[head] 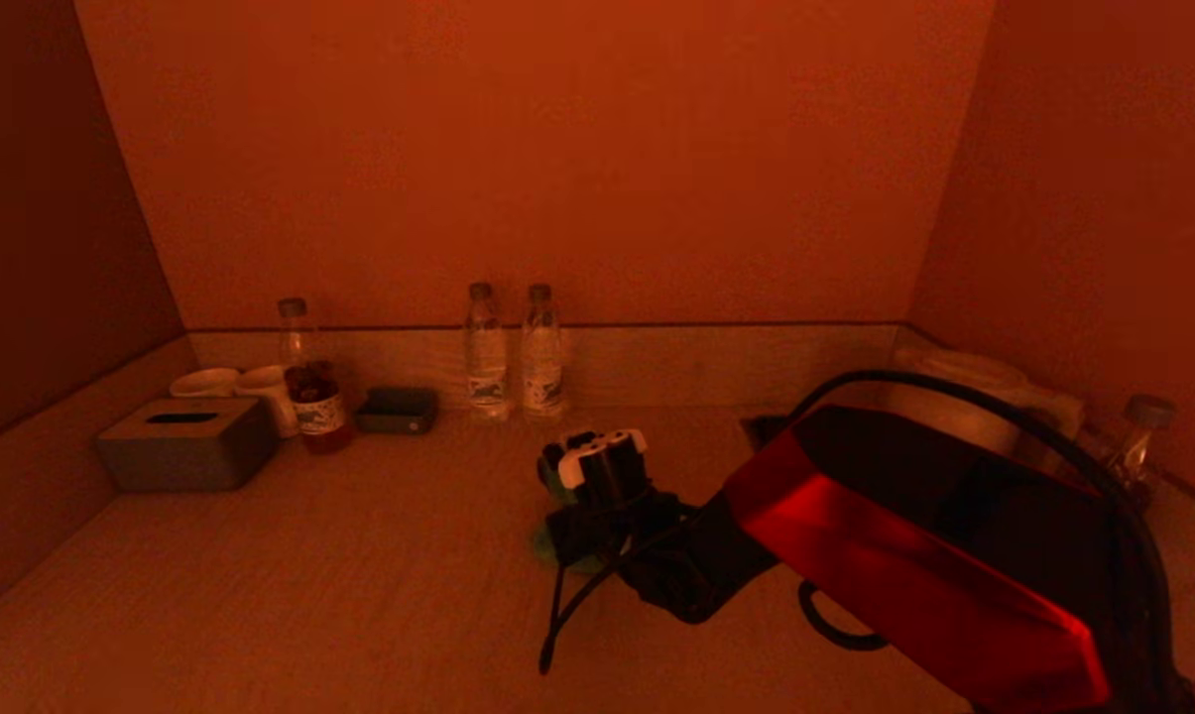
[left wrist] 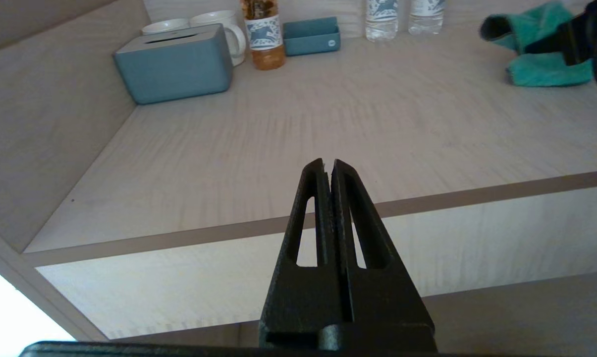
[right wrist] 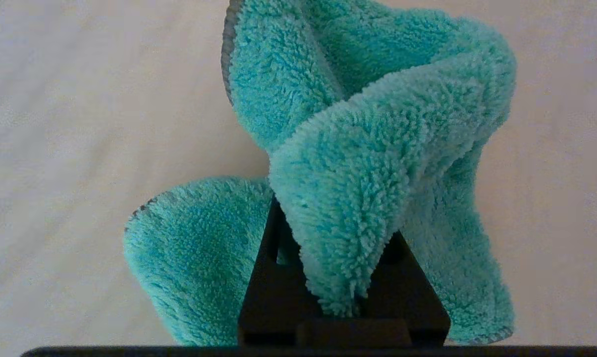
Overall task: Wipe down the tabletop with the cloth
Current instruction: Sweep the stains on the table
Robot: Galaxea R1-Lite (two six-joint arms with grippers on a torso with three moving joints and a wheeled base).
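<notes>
A fluffy teal cloth [right wrist: 367, 163] is bunched in my right gripper [right wrist: 343, 258], whose jaws are shut on a fold of it. In the head view the right gripper [head: 582, 540] points down at the middle of the pale wooden tabletop [head: 309, 575], with the cloth [head: 557, 540] touching the surface under it. The cloth also shows in the left wrist view [left wrist: 541, 64], far off on the tabletop [left wrist: 328, 129]. My left gripper [left wrist: 328, 163] is shut and empty, parked below and in front of the table's front edge, out of the head view.
At the back left stand a tissue box [head: 185, 443], two white cups [head: 230, 385], a dark drink bottle [head: 311, 382] and a small tray [head: 397, 409]. Two water bottles [head: 513, 352] stand at the back middle. A kettle [head: 964, 397] and another bottle [head: 1137, 436] stand at the right.
</notes>
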